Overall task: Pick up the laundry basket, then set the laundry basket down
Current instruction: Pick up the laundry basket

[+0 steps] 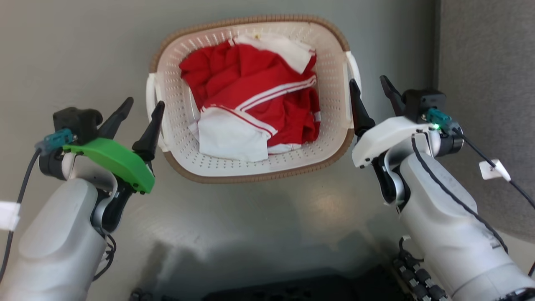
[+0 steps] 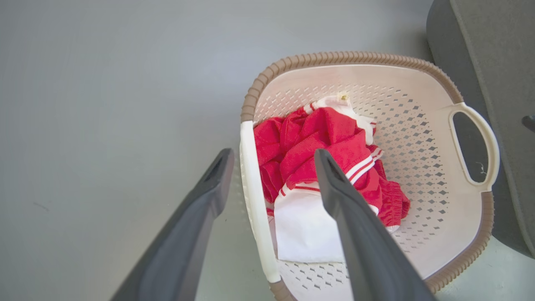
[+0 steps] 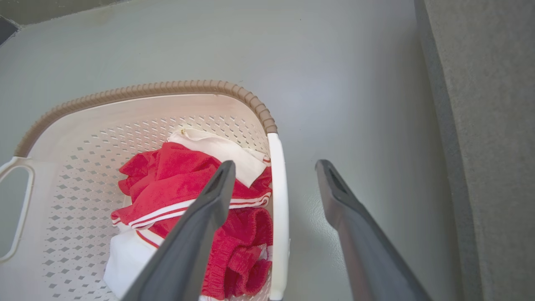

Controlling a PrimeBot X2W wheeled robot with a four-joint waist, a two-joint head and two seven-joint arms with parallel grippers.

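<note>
The grey floor takes up most of the head view, with a darker, rough grey panel along the robot's right. The laundry basket stands on the floor straight ahead, between the two arms, with crumpled red and white clothes covering its bottom. The left gripper has its jaws spread wide at the basket's left handle, and the right gripper has its jaws equally wide at the right handle. The wrist views add what the head view leaves unclear: each handle bar lies between that arm's two fingers, one finger over the clothes inside and the other outside above the floor. Whether any finger touches the plastic is hard to make out. The left wrist view also shows the far handle's open slot. Both wrist views cut off the basket's near end. A small white tag hangs on the right arm's cable
</note>
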